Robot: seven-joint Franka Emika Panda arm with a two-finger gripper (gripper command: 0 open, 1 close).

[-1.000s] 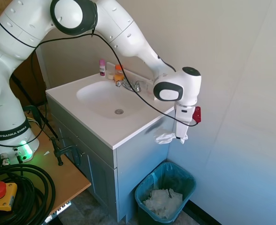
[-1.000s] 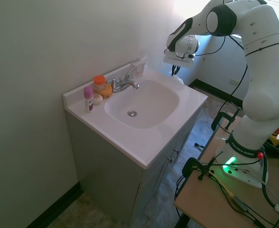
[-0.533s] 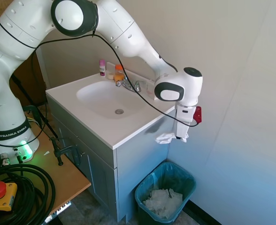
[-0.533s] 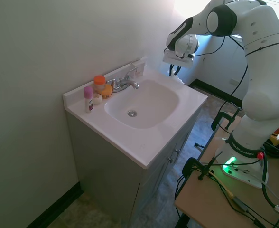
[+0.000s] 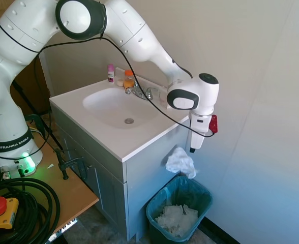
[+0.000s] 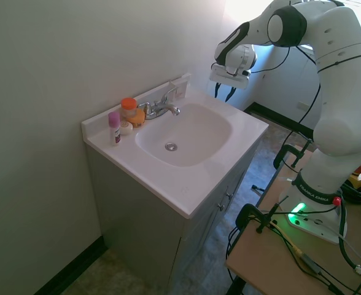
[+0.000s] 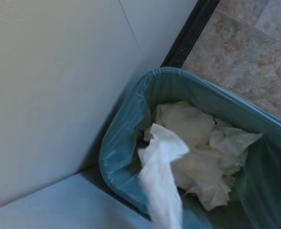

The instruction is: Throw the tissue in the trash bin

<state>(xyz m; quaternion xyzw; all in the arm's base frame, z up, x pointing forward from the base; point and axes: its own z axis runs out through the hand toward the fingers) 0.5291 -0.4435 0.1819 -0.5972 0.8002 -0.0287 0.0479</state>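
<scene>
White vanity tabletop (image 5: 114, 145) with an oval sink basin fills the corner of a small bathroom, with a chrome faucet (image 5: 139, 92), a pink-capped bottle (image 5: 110, 72) and an orange-lidded jar (image 5: 128, 79) at its back edge, all well away from the gripper (image 5: 192, 149). That gripper hangs past the tabletop's corner, pointing straight down, its two dark fingers spread apart with nothing between them. Just below it and slightly toward the cabinet, the crumpled white paper tissue (image 5: 180, 162) is in mid-air, touching neither the fingers nor anything else. In the wrist view it looks blurred and stretched, its long axis running roughly up and down. Directly beneath stands the small rectangular teal plastic trash bin (image 5: 202, 193) with a thin blue-green liner, holding a flat heap of white paper pieces (image 5: 176, 219).
</scene>
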